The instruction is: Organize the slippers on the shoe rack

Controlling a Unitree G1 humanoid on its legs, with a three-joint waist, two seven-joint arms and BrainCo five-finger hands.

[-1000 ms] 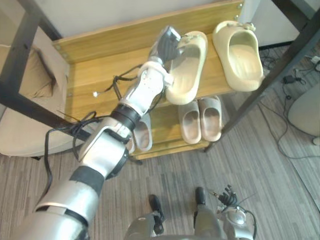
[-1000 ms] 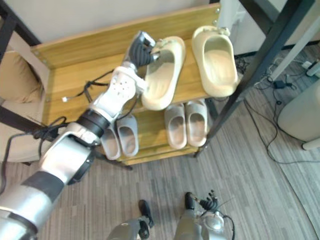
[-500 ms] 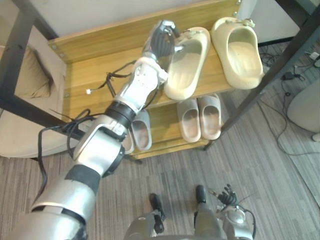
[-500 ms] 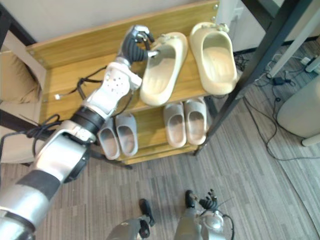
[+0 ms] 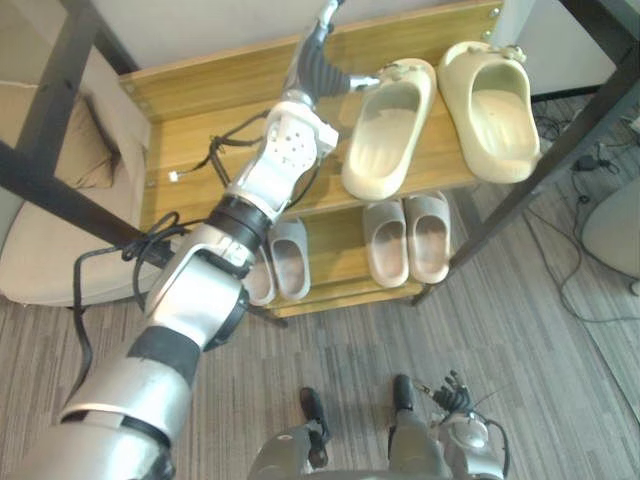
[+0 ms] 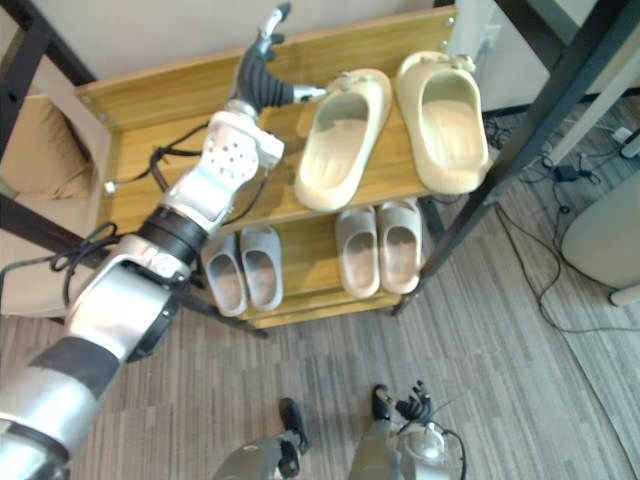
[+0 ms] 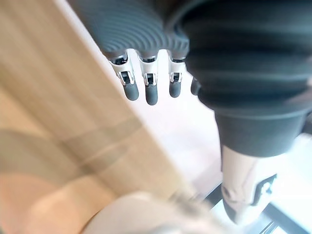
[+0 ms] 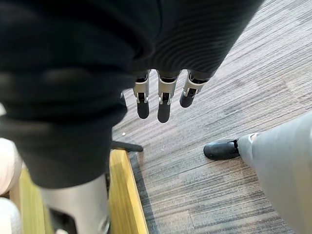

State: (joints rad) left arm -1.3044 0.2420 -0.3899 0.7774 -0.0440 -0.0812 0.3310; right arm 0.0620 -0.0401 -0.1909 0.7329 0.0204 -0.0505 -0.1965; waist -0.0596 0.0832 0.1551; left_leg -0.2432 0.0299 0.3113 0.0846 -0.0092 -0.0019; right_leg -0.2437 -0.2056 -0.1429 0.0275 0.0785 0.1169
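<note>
1. The left hand hovered with fingers spread, its thumb just at the end of the slanted cream slipper on the shoe rack's top shelf.
2. The other cream slipper sat straight beside it, so squaring the pair looked like the job left.
3. Below, the grey slippers were lined up, and the right hand hung low, fingers relaxed.

- Two large cream slippers lay on the top shelf.
- Four smaller grey slippers sat on the lower shelf.
- There was one wooden shoe rack.
- One tan cushion was there.
- Two robot hands showed: left robot hand, right robot hand.
</note>
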